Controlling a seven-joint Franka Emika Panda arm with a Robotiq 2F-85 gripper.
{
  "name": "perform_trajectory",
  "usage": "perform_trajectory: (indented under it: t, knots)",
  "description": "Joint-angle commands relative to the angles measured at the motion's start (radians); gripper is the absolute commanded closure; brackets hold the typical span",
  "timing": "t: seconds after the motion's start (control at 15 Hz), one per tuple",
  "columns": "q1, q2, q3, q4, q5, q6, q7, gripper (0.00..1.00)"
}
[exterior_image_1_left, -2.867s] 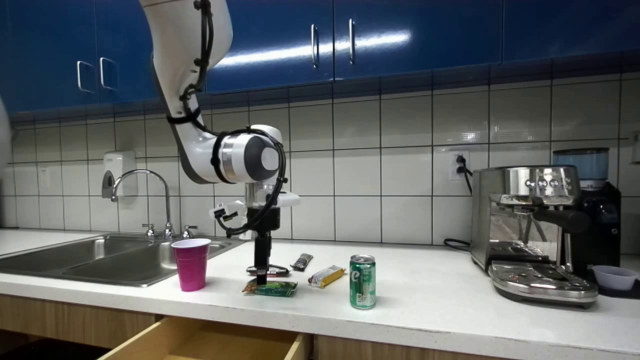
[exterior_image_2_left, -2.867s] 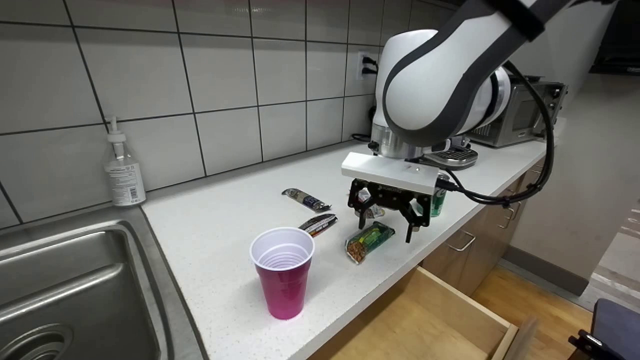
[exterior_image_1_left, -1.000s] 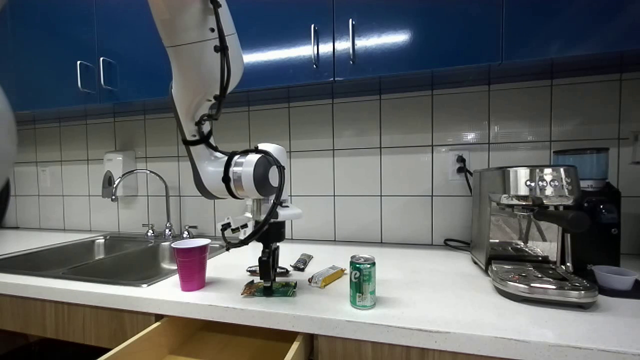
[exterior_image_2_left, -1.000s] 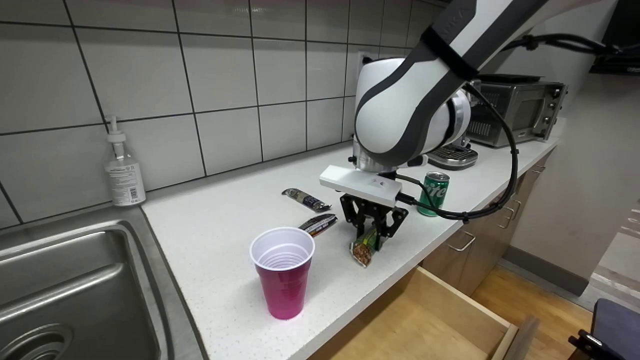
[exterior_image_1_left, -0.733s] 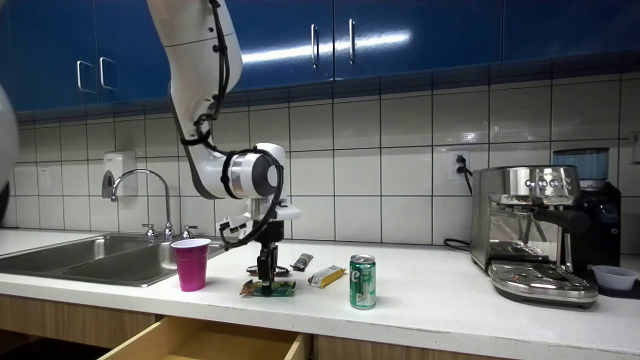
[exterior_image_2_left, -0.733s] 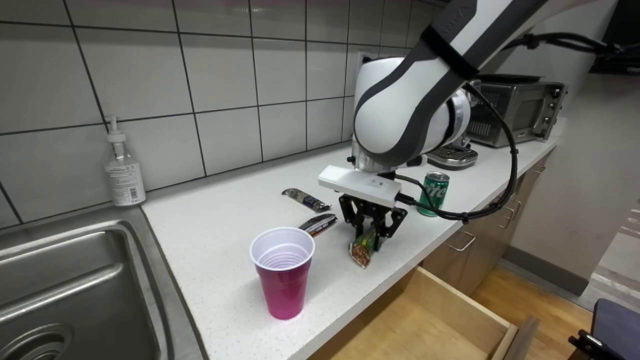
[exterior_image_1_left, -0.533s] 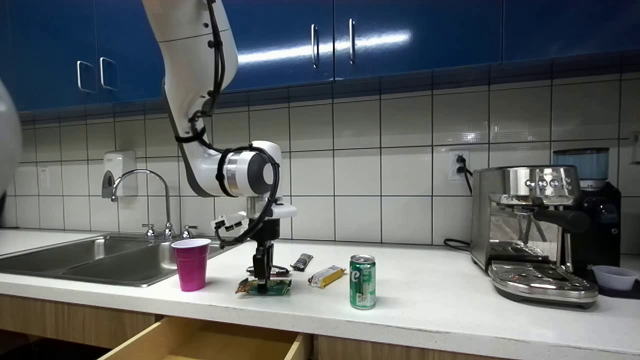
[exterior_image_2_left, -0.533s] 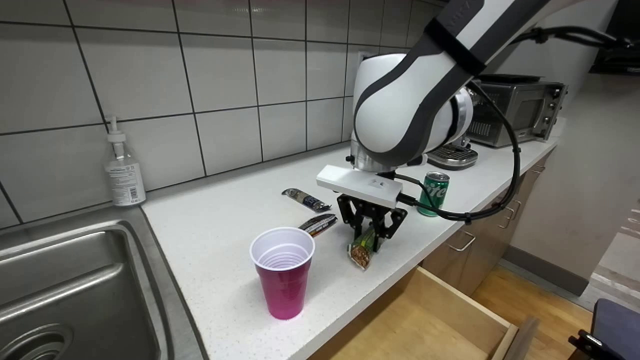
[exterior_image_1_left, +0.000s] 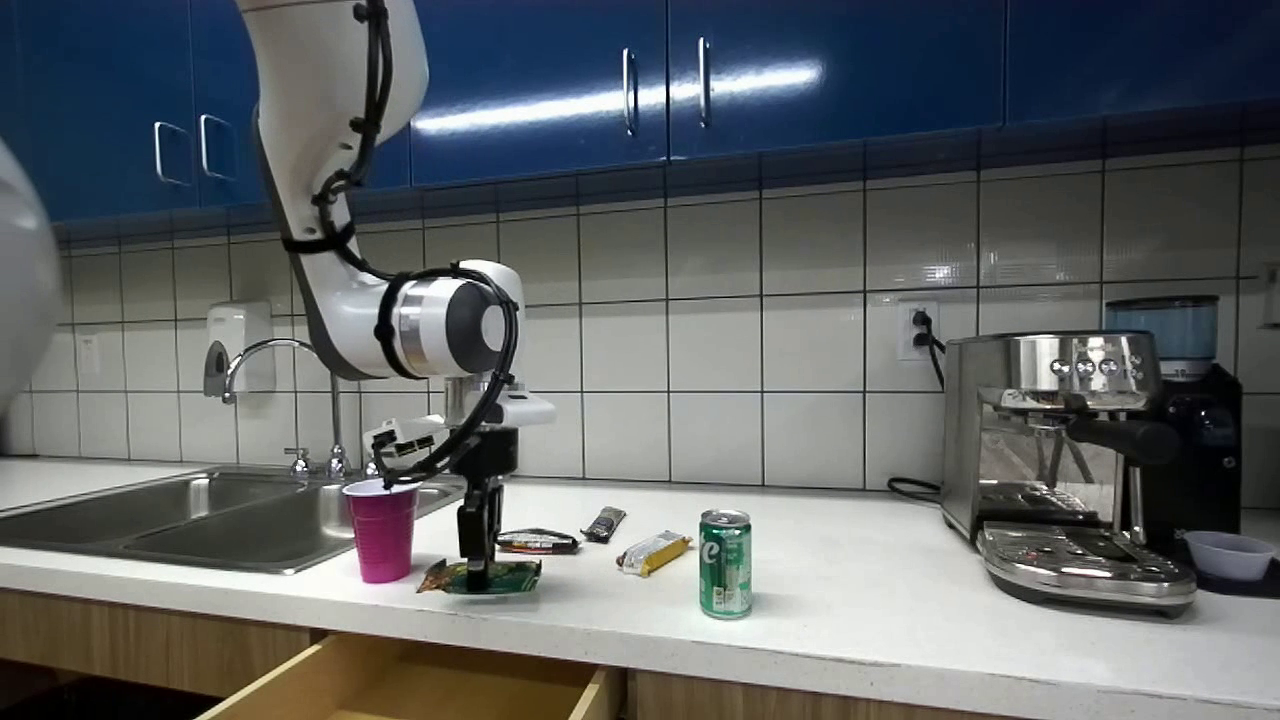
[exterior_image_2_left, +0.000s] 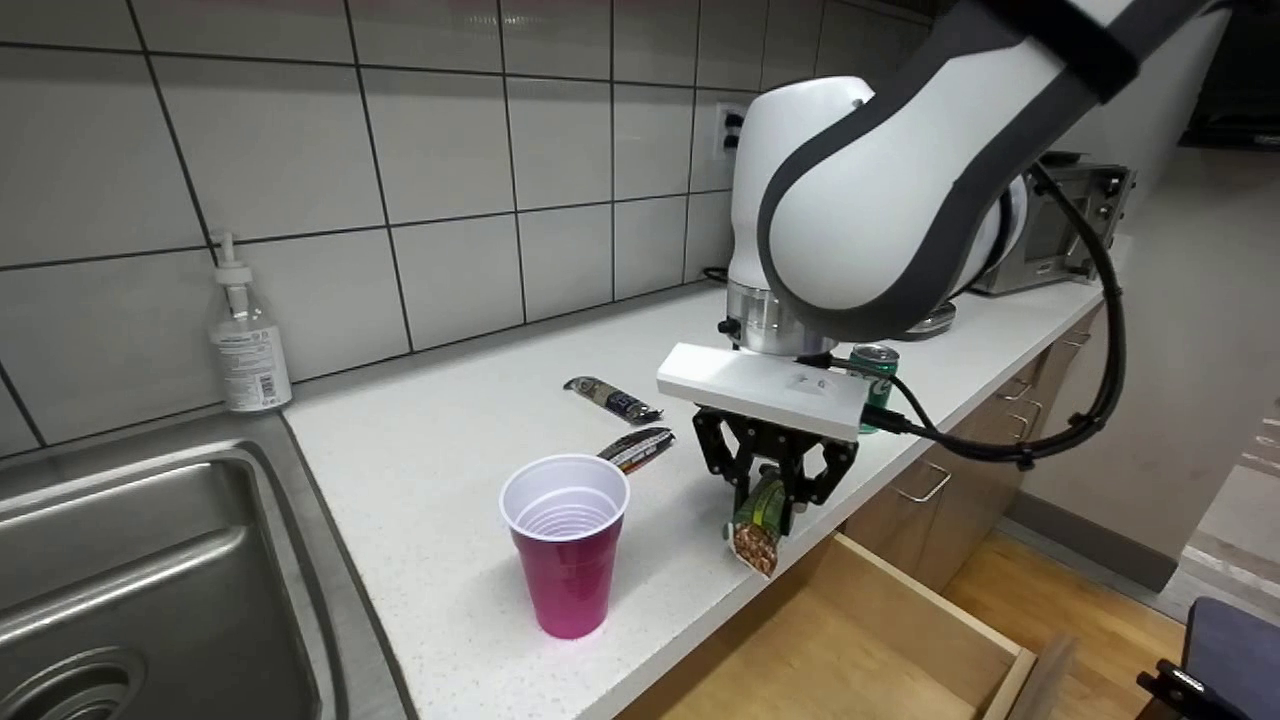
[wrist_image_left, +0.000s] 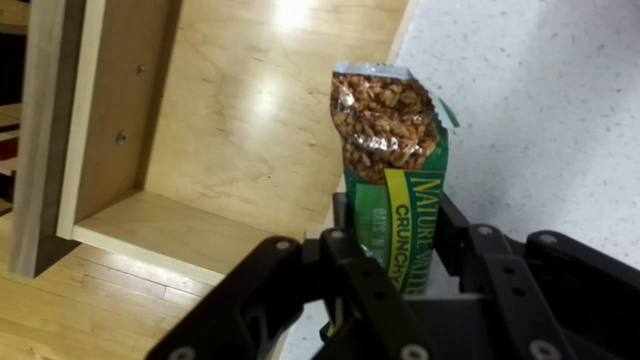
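Claw (exterior_image_2_left: 764, 512), one: black, two-fingered, pointing down; fingers drawn part-way together, clasping a Nature Valley Crunchy granola bar (wrist_image_left: 392, 190) about its middle, one finger on either side

Nature Valley Crunchy granola bar, one: green wrapper, oat clusters pictured at one end; held near the front edge of the counter (exterior_image_1_left: 850, 625), toward the double-bowl steel sink (exterior_image_1_left: 250, 530), overlapping that edge in the wrist view; contact with the surface cannot be told

Wooden drawer (wrist_image_left: 240, 135), one: pulled out below the counter's front edge

Magenta plastic cup (exterior_image_2_left: 567, 585), one: white inside, upright, near the sink's edge

Green soda can (exterior_image_1_left: 725, 565), one: upright, near the front edge, on the other side of the claw from the cup

Yellow-wrapped snack bar (exterior_image_1_left: 654, 553), one: flat, between claw and can, set back from the front edge

Black-wrapped snack bar (exterior_image_2_left: 638, 449), one: flat, set back behind the claw, one end hidden by the cup in an exterior view

Silver-and-blue-wrapped snack bar (exterior_image_2_left: 612, 400), one: flat, nearest of the bars to the counter's back edge

Steel espresso machine (exterior_image_1_left: 1050, 440), one: toward the end of the counter away from the sink

Clear pump bottle (exterior_image_2_left: 248, 355), one: at the sink's back corner, by the tiled wall (exterior_image_2_left: 450, 265)
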Motion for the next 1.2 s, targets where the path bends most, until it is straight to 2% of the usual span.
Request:
perform_trajectory:
  t: [0.0, 0.33, 0.53, 1.13]
  knots:
    - [0.0, -0.115, 0.024, -0.134, -0.018, 0.022, -0.022, 0.84]
    - [-0.011, -0.177, 0.05, -0.249, -0.025, 0.027, -0.042, 0.84]
    - [-0.014, -0.174, 0.052, -0.293, -0.048, 0.041, -0.038, 0.84]
    - [-0.011, -0.096, 0.041, -0.305, -0.119, 0.077, -0.017, 0.84]
